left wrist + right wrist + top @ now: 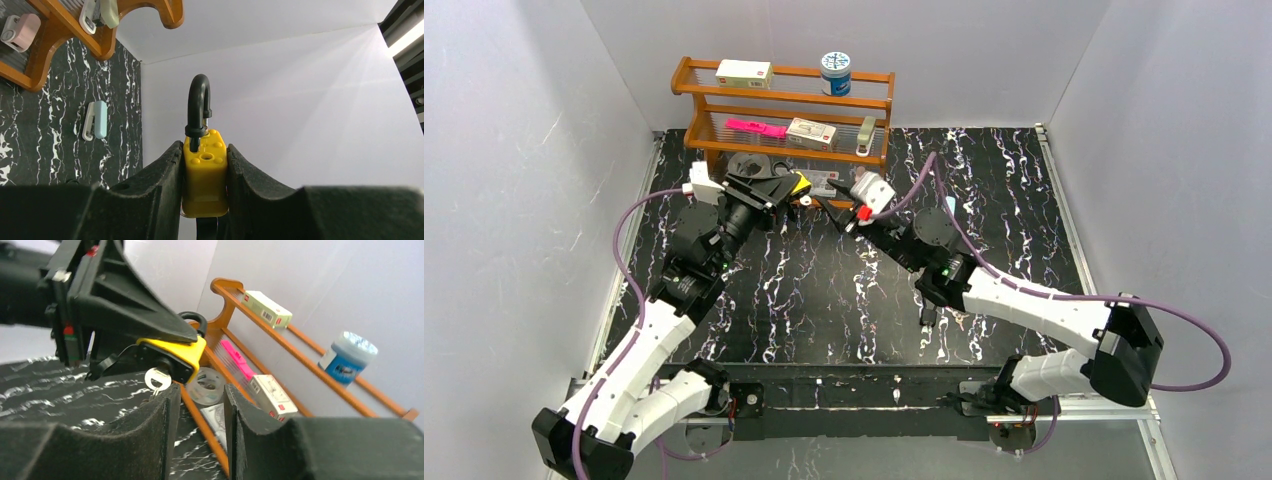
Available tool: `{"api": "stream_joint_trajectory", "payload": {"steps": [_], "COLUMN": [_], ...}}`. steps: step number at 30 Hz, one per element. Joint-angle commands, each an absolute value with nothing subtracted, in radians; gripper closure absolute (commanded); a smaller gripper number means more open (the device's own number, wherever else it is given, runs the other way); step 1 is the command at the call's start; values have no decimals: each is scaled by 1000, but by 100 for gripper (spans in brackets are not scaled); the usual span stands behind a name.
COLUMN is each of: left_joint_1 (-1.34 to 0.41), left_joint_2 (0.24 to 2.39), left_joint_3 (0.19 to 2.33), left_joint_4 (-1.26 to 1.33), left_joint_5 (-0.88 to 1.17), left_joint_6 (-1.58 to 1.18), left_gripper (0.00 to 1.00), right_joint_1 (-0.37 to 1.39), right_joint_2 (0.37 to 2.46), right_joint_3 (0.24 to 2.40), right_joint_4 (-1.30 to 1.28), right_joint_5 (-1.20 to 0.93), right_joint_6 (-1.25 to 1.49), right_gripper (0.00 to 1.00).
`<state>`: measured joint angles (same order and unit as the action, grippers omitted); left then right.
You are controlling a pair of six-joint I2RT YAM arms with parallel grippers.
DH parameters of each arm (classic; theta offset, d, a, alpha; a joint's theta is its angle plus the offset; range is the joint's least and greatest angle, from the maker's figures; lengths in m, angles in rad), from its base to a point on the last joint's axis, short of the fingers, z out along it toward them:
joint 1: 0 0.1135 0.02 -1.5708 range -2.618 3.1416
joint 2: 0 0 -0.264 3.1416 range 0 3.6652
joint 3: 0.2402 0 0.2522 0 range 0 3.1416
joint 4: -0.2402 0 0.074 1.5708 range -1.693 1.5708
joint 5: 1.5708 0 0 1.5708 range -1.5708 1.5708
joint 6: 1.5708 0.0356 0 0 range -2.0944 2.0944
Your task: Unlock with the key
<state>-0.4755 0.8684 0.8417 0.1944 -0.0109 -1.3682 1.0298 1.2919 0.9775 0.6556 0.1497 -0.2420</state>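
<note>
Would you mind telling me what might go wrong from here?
The key sits in the padlock, off to one side of the open right gripper; closing now may miss or nudge it. The left gripper grips only the padlock's sides, so twisting the key might turn it in the grip.

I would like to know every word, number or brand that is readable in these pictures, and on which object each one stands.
No text can be read with certainty.
On the pale green box: a red mark and a barcode, too blurred to read.
On the blue tub: label print, too blurred to read.
On the white and red box: red print, too small to read.
On the yellow padlock: no text visible.
</note>
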Motion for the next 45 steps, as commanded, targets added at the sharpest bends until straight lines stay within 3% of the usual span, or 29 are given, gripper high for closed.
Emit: {"api": "stream_joint_trajectory", "payload": {"steps": [1, 5, 13, 21, 29, 35, 45], "left_joint_1": [-480, -480, -480, -480, -480, -480, -480], "left_joint_2": [857, 863, 877, 870, 885, 894, 908], "left_joint_3": [914, 923, 910, 860, 871, 878, 875], "left_joint_4": [196, 195, 291, 504, 633, 659, 685], "left_joint_5": [-18, -9, 59, 204, 385, 438, 450], "left_joint_6": [-1344, -1337, -1289, -1180, -1176, -1164, -1167], "left_gripper": [100, 100, 100, 100, 100, 100, 100], "right_joint_1": [1034, 1034, 1034, 999, 789, 774, 774], "right_joint_2": [1301, 1291, 1234, 1131, 1113, 1150, 1180], "right_joint_3": [974, 975, 965, 971, 867, 925, 951], "right_joint_4": [751, 747, 628, 560, 717, 761, 806], "right_joint_5": [-19, -60, -101, 49, -238, -389, -470], "right_joint_6": [-608, -653, -561, 244, 881, 912, 966], "right_gripper": [58, 60, 53, 48, 42, 41, 39]}}
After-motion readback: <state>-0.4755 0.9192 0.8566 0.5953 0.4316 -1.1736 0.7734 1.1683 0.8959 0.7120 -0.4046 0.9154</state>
